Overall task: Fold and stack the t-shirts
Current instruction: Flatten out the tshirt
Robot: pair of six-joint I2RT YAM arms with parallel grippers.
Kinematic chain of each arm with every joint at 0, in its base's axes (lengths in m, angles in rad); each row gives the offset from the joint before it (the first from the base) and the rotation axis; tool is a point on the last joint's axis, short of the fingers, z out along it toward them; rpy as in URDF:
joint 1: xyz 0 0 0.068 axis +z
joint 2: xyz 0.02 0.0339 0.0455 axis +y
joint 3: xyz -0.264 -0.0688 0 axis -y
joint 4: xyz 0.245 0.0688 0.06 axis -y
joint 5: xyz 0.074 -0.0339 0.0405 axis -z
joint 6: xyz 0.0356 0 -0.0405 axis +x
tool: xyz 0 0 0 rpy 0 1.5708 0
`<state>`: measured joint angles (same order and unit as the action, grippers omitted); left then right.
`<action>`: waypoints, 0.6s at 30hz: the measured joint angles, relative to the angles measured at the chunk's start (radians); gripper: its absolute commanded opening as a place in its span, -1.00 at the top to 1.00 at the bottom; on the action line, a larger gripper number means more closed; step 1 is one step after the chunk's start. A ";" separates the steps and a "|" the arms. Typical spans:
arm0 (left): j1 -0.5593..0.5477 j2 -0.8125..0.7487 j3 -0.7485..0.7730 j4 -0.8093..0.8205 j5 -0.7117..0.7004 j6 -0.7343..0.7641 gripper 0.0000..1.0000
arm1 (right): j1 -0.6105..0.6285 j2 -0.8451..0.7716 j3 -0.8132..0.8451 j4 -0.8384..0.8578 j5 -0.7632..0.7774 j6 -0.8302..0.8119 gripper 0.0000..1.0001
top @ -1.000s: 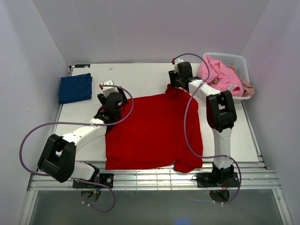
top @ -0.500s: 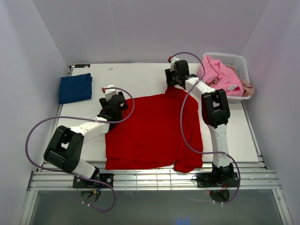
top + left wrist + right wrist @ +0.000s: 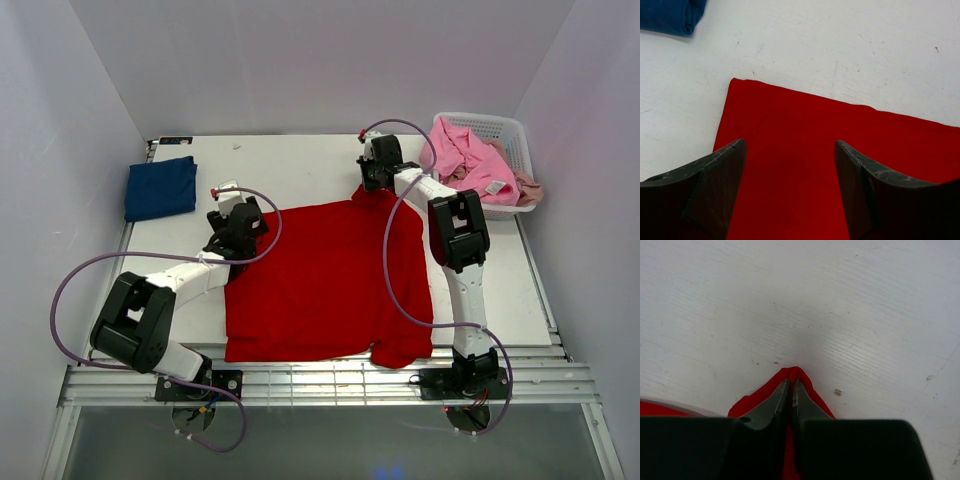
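The white table (image 3: 300,160) carried the red t-shirt (image 3: 330,280) spread flat at its centre. The right gripper (image 3: 791,390) pinched a peak of its far edge (probably to start a fold), while the left gripper (image 3: 790,146) hung spread above the far-left corner, unclosed.

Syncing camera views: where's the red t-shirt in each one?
Top external: red t-shirt spread flat mid-table.
Left wrist: t-shirt fills lower half, corner upper left.
Right wrist: t-shirt peak bottom centre, pinched in shut jaws.
Shared landmark: white table beyond its far edge.
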<state>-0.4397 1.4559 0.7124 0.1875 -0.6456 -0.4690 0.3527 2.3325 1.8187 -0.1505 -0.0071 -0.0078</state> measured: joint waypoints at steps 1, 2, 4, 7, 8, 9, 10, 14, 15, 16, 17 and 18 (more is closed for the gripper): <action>0.000 0.000 0.000 0.000 0.000 -0.002 -0.62 | 0.000 0.000 0.000 0.000 0.000 0.000 0.85; 0.001 0.000 -0.001 0.000 0.001 -0.004 -0.61 | 0.000 -0.002 0.000 0.000 0.006 0.000 0.85; 0.002 0.000 -0.003 0.000 0.003 -0.010 -0.61 | 0.000 -0.011 -0.001 -0.002 0.016 0.000 0.85; 0.004 0.000 -0.013 0.000 0.004 -0.020 -0.58 | 0.000 -0.071 -0.037 -0.002 0.046 0.000 0.85; 0.004 0.000 -0.017 -0.001 0.004 -0.024 -0.57 | 0.000 -0.106 -0.061 -0.002 0.059 0.000 0.85; 0.005 0.002 -0.019 -0.003 0.005 -0.028 -0.56 | 0.000 -0.148 -0.091 0.001 0.071 0.000 0.85; 0.006 0.004 -0.020 -0.003 0.005 -0.031 -0.55 | 0.000 -0.198 -0.127 0.005 0.085 -0.001 0.85; 0.008 0.029 -0.023 0.000 0.007 -0.049 -0.54 | 0.000 -0.415 -0.291 0.051 0.130 0.003 0.85; 0.010 0.038 -0.026 0.000 0.009 -0.053 -0.54 | 0.000 -0.468 -0.336 0.057 0.139 0.008 0.85; 0.011 0.046 -0.030 0.000 0.013 -0.058 -0.53 | 0.000 -0.519 -0.386 0.073 0.145 0.016 0.85; 0.013 0.053 -0.034 -0.003 0.016 -0.064 -0.53 | 0.003 -0.566 -0.434 0.081 0.154 0.026 0.84; 0.013 0.057 -0.038 -0.006 0.018 -0.069 -0.53 | 0.007 -0.606 -0.479 0.083 0.160 0.035 0.85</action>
<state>-0.4263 1.5131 0.6746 0.1818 -0.6273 -0.5377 0.3595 1.7264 1.3396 -0.0677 0.1532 0.0273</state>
